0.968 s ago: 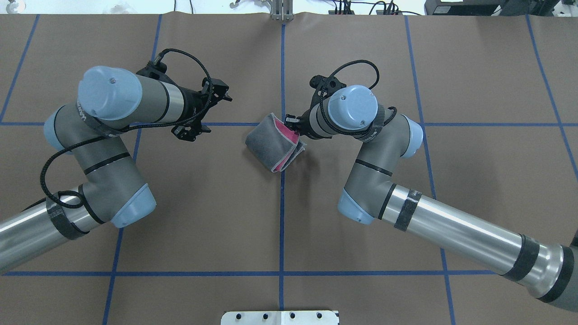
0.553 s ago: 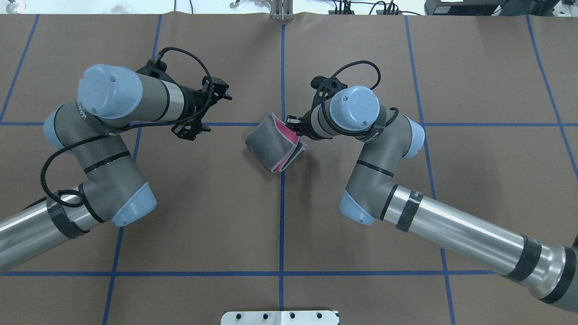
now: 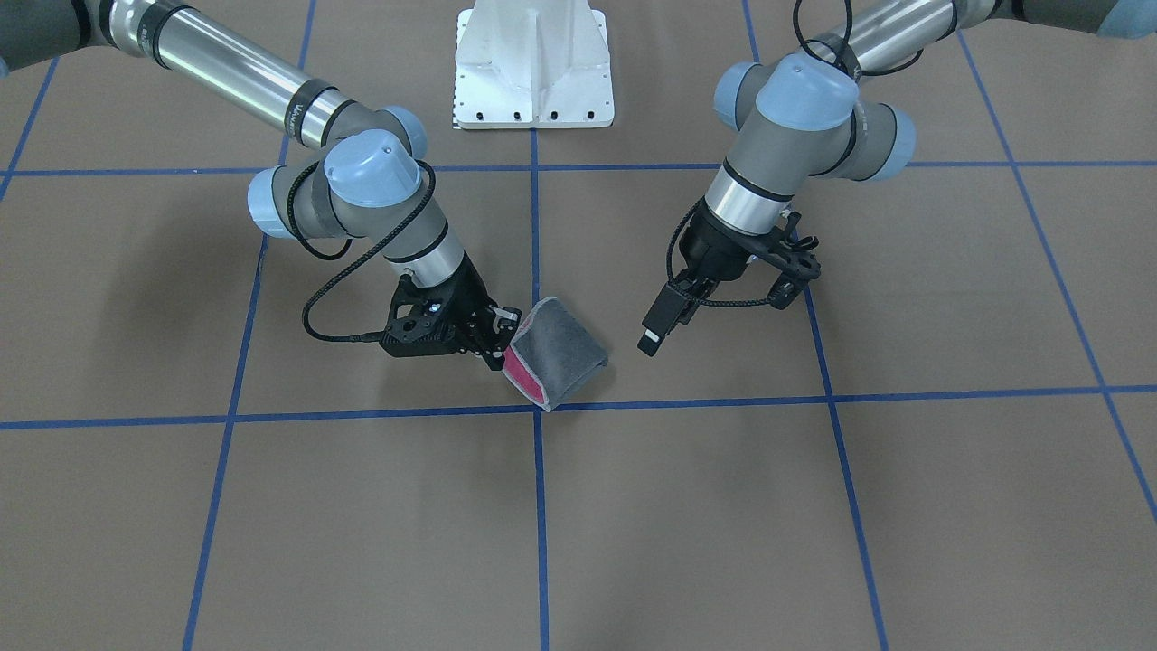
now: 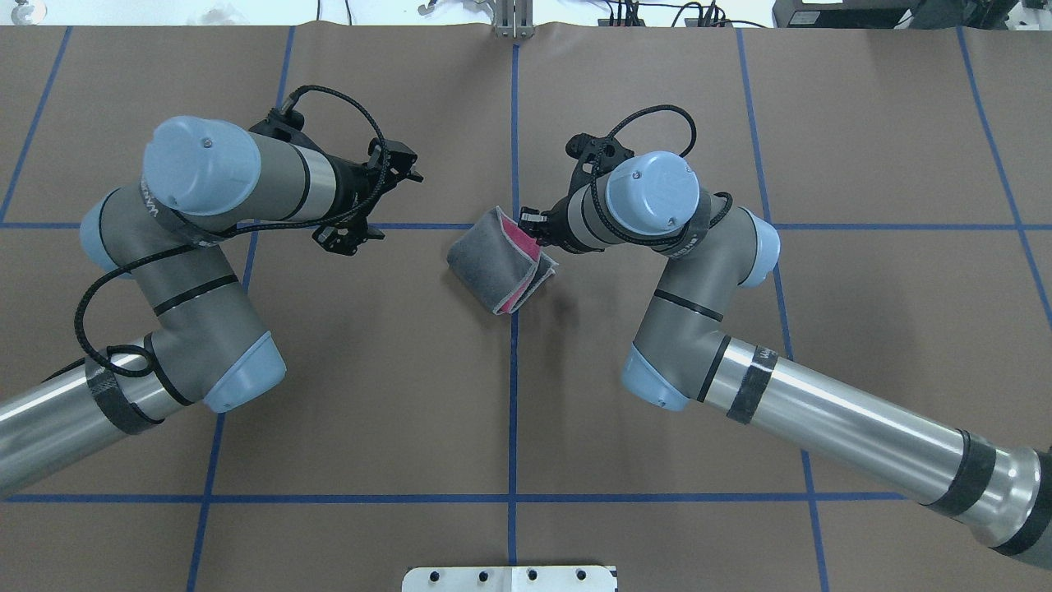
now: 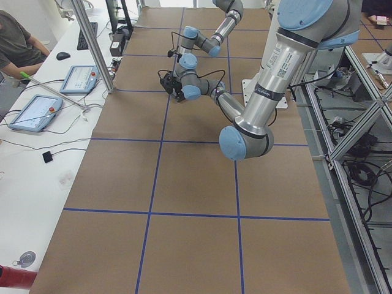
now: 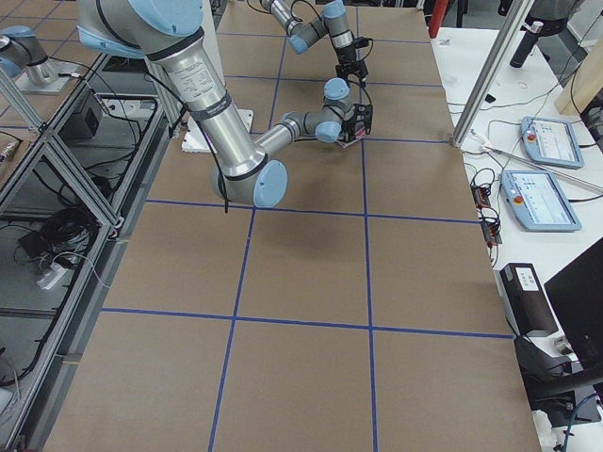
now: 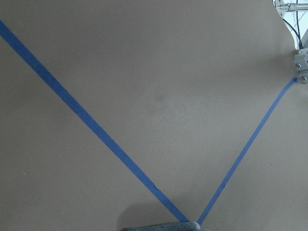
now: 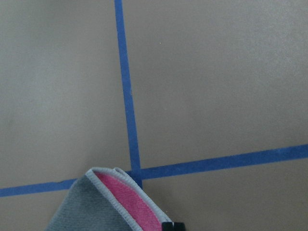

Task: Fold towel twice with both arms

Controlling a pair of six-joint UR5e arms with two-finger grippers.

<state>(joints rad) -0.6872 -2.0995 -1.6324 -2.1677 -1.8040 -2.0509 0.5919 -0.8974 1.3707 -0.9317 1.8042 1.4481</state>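
The towel (image 4: 493,263) lies folded near the table's middle, grey outside with pink showing between its layers; it also shows in the front view (image 3: 560,357). My right gripper (image 4: 532,222) is at the towel's open edge and is shut on it; in the front view (image 3: 503,342) it sits low against that edge. The right wrist view shows the towel's pink and grey corner (image 8: 96,207) running down to the closed gripper (image 8: 172,225). My left gripper (image 4: 408,167) is open and empty, above the table and apart from the towel, also seen in the front view (image 3: 647,344).
Brown paper with blue tape grid lines (image 4: 514,411) covers the table. The white pedestal base (image 3: 533,63) stands at the robot's edge. A metal post (image 4: 514,20) stands at the far edge. Tablets (image 5: 30,113) lie on the operators' side table.
The right arm's wrist and elbow have shifted slightly to the right. The towel, the right gripper's tip and the left arm have stayed where they were.
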